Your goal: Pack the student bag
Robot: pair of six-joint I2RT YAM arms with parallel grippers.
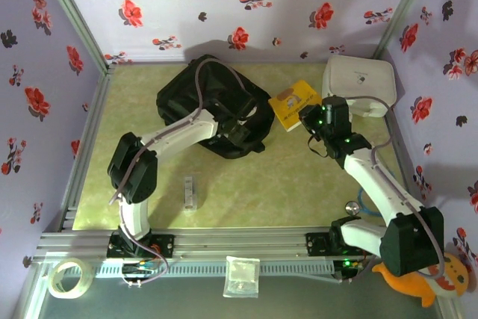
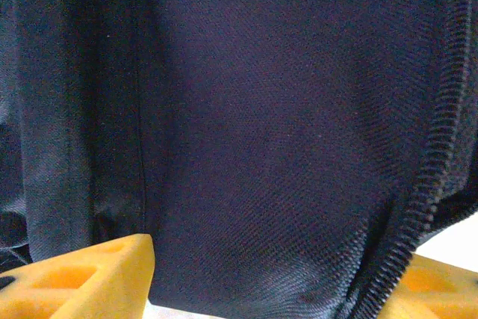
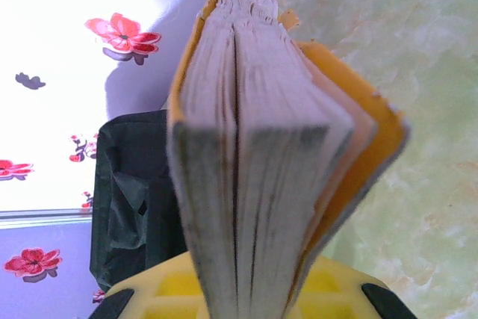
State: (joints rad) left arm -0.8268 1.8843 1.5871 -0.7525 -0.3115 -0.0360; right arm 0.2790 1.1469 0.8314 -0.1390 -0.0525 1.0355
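The student bag (image 1: 202,95), black fabric with straps, lies at the back middle of the table. My left gripper (image 1: 237,128) reaches onto its right side. In the left wrist view its yellow fingers (image 2: 89,278) stand apart at the bottom corners, and a fold of the bag (image 2: 261,110) with a zip edge bulges between them; the gripper (image 2: 276,289) is open. My right gripper (image 1: 310,119) is shut on a yellow-covered book (image 1: 295,104) to the right of the bag. In the right wrist view the book (image 3: 246,184) stands up from the gripper (image 3: 246,296), page edges toward the camera, with the bag (image 3: 131,199) behind it.
A white rounded hard case (image 1: 358,80) sits at the back right, close behind the right arm. A small grey object (image 1: 190,190) lies on the mat near the left arm. A tape roll (image 1: 69,278), a clear packet (image 1: 241,276) and an orange plush toy (image 1: 429,282) lie along the front rail.
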